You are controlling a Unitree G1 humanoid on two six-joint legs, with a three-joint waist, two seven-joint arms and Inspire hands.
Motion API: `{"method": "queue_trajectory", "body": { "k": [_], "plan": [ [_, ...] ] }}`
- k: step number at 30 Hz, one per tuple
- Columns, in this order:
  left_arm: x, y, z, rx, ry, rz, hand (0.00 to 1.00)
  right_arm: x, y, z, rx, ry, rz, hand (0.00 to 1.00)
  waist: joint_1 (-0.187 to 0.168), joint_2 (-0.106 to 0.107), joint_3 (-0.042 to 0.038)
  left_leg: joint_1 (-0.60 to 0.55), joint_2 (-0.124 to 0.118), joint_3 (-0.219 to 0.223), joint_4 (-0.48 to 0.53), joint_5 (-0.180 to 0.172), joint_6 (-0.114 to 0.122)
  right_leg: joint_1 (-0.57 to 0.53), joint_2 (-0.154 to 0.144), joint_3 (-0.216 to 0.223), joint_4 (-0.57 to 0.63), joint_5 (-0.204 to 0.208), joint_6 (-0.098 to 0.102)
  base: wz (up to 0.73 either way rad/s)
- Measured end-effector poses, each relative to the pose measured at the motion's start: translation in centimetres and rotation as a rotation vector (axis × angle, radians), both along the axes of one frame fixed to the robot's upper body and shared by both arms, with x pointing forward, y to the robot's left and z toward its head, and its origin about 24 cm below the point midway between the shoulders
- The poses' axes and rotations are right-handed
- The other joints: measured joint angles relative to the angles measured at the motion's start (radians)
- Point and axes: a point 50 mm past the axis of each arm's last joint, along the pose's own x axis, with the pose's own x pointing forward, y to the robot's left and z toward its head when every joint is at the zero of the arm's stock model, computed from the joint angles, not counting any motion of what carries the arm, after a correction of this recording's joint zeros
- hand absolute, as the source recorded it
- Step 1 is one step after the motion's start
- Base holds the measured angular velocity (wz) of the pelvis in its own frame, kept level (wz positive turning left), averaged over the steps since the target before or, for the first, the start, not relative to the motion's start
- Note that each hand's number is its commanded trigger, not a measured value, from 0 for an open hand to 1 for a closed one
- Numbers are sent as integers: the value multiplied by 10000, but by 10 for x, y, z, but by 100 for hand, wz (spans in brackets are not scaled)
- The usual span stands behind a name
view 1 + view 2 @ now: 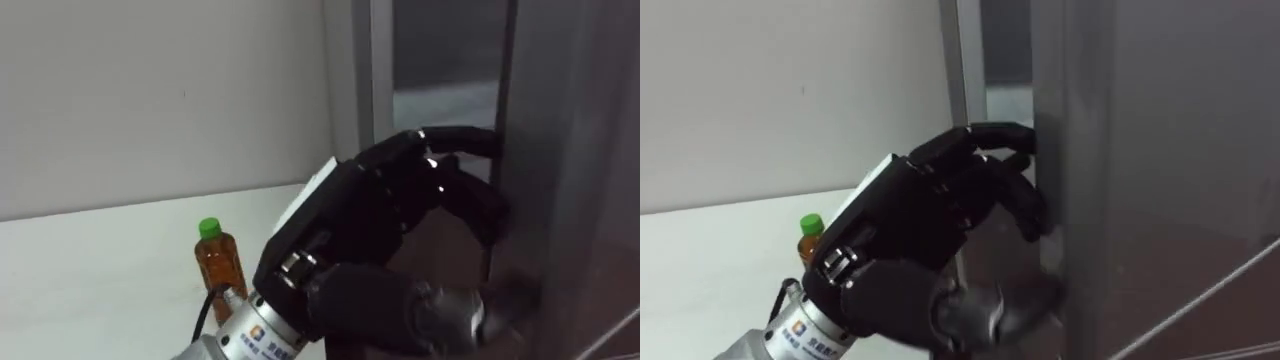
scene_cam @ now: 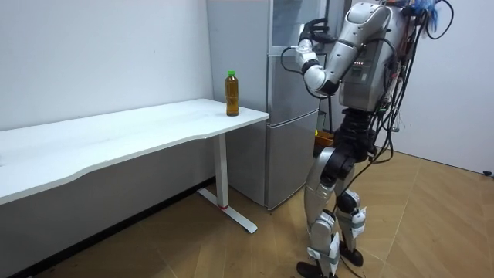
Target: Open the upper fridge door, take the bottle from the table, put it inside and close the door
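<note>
An amber bottle (image 1: 220, 262) with a green cap stands upright on the white table (image 1: 90, 270), near its end beside the fridge (image 2: 289, 116). My left hand (image 1: 390, 200) is raised to the right of the bottle, well apart from it. Its fingers are curled at the edge of the grey upper fridge door (image 1: 570, 150). The door stands slightly ajar, with a strip of the inside showing behind the fingers. In the room view I stand upright facing the fridge with that arm lifted to the upper door.
A plain white wall (image 1: 150, 90) runs behind the table. The table (image 2: 116, 131) stretches away to the room view's left. Wooden floor lies around my feet, with the lower fridge door below my hand.
</note>
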Motion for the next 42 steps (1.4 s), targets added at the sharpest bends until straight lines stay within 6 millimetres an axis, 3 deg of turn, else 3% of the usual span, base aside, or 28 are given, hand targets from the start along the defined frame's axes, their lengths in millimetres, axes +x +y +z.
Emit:
{"method": "queue_trajectory", "body": {
  "k": [8,16,24,32,42],
  "plan": [
    [-10,-13,-8,948,-162,-1744,0,2,-7,2,-78,-123,-256,0,-309,150,-22,6,16,83,13,27,-17,-63,22,250,12,-6,-17,-5],
    [-13,-14,-15,1611,-114,-2256,0,2,-10,3,-28,-167,-438,0,-398,156,-15,23,58,324,-25,89,-2,-208,27,352,-131,-55,-30,-3],
    [-14,-17,-18,1965,-184,-2253,0,3,-10,3,-27,-234,-602,0,-410,83,24,12,59,513,-202,81,-28,-325,14,406,-155,-55,-46,-5],
    [-15,-21,-20,2426,-410,-2099,0,4,-9,3,-1,-274,-617,0,-435,-161,55,5,69,710,-326,58,-58,-401,11,590,-155,-78,-46,-6],
    [-16,-30,-14,2803,-914,-2284,0,4,-9,3,-28,-266,-531,0,-448,-164,50,170,167,953,-359,47,-73,-452,67,884,-113,-48,-87,-8]
  ]
}}
